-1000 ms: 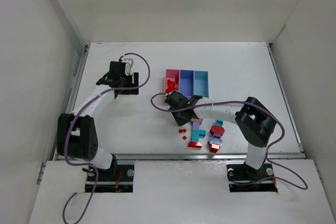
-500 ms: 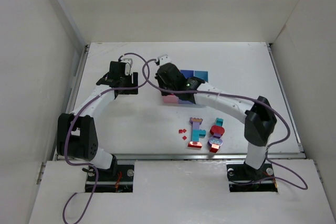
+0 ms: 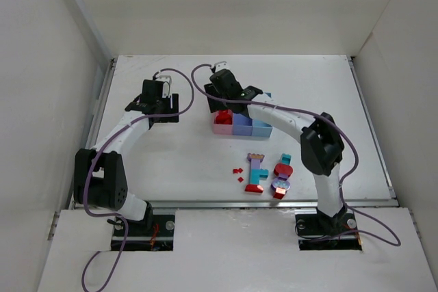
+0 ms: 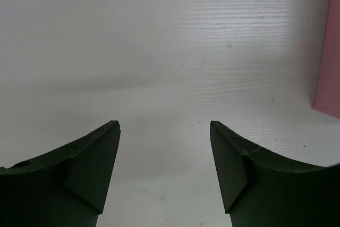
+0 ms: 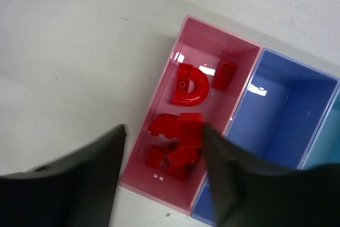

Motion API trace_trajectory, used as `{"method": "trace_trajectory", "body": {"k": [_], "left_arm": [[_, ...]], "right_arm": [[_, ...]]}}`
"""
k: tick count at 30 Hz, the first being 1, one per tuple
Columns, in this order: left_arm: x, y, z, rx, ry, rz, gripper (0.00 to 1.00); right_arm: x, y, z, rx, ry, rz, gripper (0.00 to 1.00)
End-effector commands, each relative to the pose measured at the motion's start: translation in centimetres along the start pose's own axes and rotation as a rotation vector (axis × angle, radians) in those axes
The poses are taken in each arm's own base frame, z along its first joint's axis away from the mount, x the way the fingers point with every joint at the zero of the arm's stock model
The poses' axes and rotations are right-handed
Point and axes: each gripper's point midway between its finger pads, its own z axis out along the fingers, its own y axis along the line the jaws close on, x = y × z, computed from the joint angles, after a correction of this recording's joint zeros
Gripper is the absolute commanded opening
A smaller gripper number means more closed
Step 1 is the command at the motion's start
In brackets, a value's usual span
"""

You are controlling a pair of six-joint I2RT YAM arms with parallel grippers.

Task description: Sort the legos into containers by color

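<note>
Hovering our right claw [image 5: 163,127], spread and empty, above the pink bin [image 5: 164,78], we risk clipping its rim and spilling red bricks [image 5: 180,131].

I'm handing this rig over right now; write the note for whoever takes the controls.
Left pincer: open, empty, over the table.
Right pincer: open, empty, above the pink bin.
Done: several red bricks lie in the pink bin; the purple-blue bin looks empty where visible.
Left: loose bricks, red, teal and lavender, some stacked, on the table near the right arm's base.
</note>
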Motion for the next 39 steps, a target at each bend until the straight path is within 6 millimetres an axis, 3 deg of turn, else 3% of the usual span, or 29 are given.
{"method": "trace_trajectory", "body": {"k": [1,3,4,7,11,14,19,21,23,27,28,31,32,33,35,39], "left_arm": [[-1.2,0.1,-1.1,-0.007,-0.057,0.005,0.66],[-1.2,0.1,-1.1,-0.007,-0.057,0.005,0.66],[-1.2,0.1,-1.1,-0.007,-0.057,0.005,0.66],[-1.2,0.1,-1.1,-0.007,-0.057,0.005,0.66],[-1.3,0.1,-0.9,-0.007,-0.057,0.005,0.66],[-1.0,0.1,-0.5,-0.008,-0.045,0.006,0.66],[-1.4,-0.1,-0.7,0.002,-0.054,0.005,0.66],[-1.4,0.1,-0.7,-0.007,-0.055,0.005,0.66],[-1.3,0.4,-0.8,-0.018,-0.057,0.014,0.66],[-1.2,0.4,-0.8,-0.018,-0.056,0.014,0.66],[-1.2,0.4,-0.8,-0.018,-0.056,0.014,0.66],[-1.0,0.4,-0.6,-0.019,-0.047,0.015,0.66],[-1.0,0.4,-0.6,-0.019,-0.047,0.015,0.66],[-0.8,0.2,-0.3,-0.011,-0.037,0.015,0.66],[-1.0,0.2,-0.3,-0.010,-0.046,0.015,0.66],[-0.6,0.2,-0.2,-0.011,-0.037,0.015,0.66]], "right_arm": [[-3.1,0.4,-1.4,-0.030,-0.060,0.001,0.70],[-3.1,0.4,-2.1,-0.042,-0.063,-0.008,0.86],[-3.3,0.0,-3.0,-0.043,-0.070,-0.023,0.99],[-3.7,-0.3,-5.5,-0.078,-0.094,-0.056,1.00],[-1.8,0.0,-7.6,-0.178,-0.089,-0.130,1.00],[-3.2,0.9,-7.7,-0.224,-0.145,-0.148,1.00],[-3.5,1.7,-5.1,-0.212,-0.072,-0.134,1.00],[-2.3,1.8,-5.0,-0.228,-0.046,-0.124,1.00],[-2.2,1.5,-6.4,-0.242,-0.062,-0.120,1.00],[1.3,0.4,-9.0,-0.284,-0.018,-0.173,0.97],[4.4,-0.1,-9.3,-0.277,0.061,-0.194,0.95],[9.1,0.8,-10.8,-0.308,0.172,-0.267,0.91],[11.9,0.7,-11.0,-0.314,0.235,-0.270,0.89],[13.4,1.0,-11.1,-0.313,0.268,-0.258,0.89],[15.6,1.7,-11.4,-0.343,0.296,-0.249,0.84],[16.9,2.4,-11.1,-0.362,0.325,-0.228,0.77]]}}
